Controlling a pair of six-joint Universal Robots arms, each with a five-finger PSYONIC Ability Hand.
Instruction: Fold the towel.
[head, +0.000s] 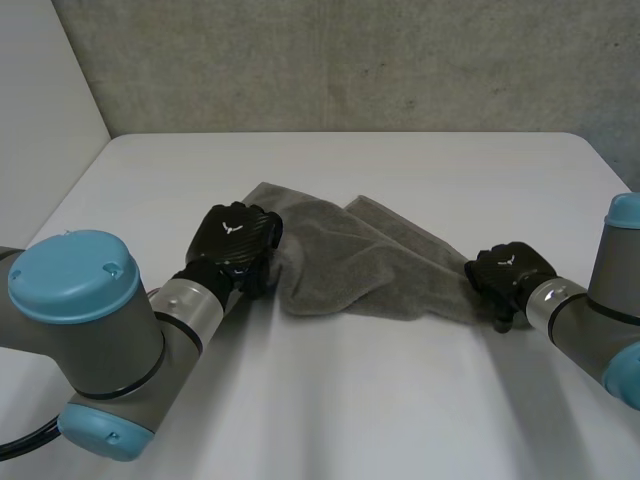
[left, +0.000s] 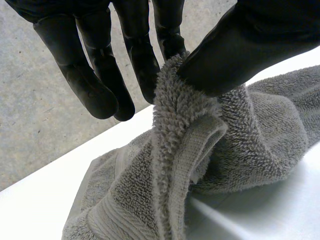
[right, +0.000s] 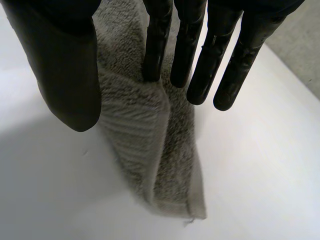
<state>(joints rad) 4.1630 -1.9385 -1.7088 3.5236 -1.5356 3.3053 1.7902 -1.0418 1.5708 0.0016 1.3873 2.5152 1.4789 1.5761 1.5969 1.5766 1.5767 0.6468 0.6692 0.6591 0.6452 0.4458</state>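
- Lying across the middle of the counter, the towel is grey terry cloth, bunched and rumpled, with no neat fold in it yet.
- Long axis: side to side, from one hand to the other.
- Surface: looped pile, with a flat woven band and a hem near the end. In the right wrist view that end of the towel is doubled lengthwise into a narrow strip, and its hemmed tip lies flat on the counter just past the fingertips.
- Left hand is at the towel's left end. In the left wrist view its thumb and one finger pinch a raised ridge of the towel's edge. The other fingers are straight and clear of the cloth. The ridge is lifted; the rest of that end sags onto the counter.
- Right hand is at the towel's right end. Its fingers are straight and the thumb stands apart, with the strip running under the gap between them. One fingertip seems to touch the pile. No pinch shows, so I read this hand as relaxed and holding nothing.
- Key relation: the towel lies inward from both hands, each hand at its own end. Only the left has cloth in its grip.
- Judgement: early in the task. The right hand likely needs to close on its end, so the towel can be drawn out along its long axis before any fold.
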